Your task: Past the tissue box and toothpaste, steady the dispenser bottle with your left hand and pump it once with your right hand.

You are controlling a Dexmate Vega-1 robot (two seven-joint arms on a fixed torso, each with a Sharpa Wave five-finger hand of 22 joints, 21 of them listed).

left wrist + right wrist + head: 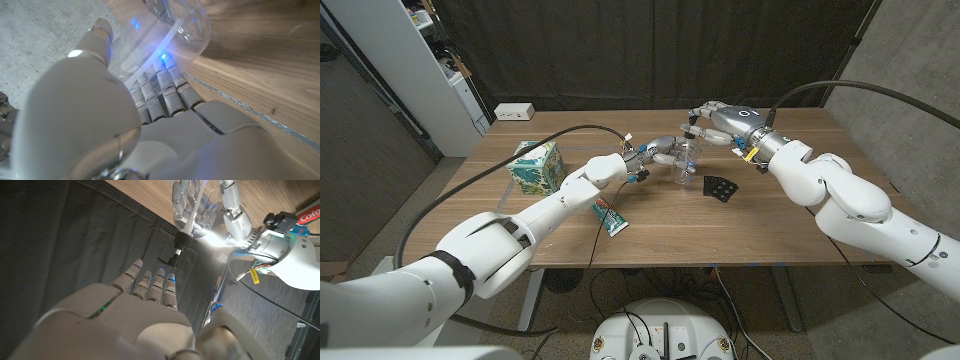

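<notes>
The clear dispenser bottle (686,162) stands near the middle of the wooden table (790,215), past the tissue box (537,165) and the toothpaste tube (610,215). My left hand (662,153) grips the bottle from its left side. In the left wrist view its fingers (160,95) wrap the clear bottle wall (172,25). My right hand (718,116) hovers just above and behind the bottle, holding nothing. In the right wrist view its straight fingertips (150,282) sit close beside the black pump head (176,254), with a small gap showing.
A black patterned piece (720,188) lies just right of the bottle. A white box (514,110) sits at the table's far left corner. A black curtain hangs behind the table, and a cable runs over the table by my left arm.
</notes>
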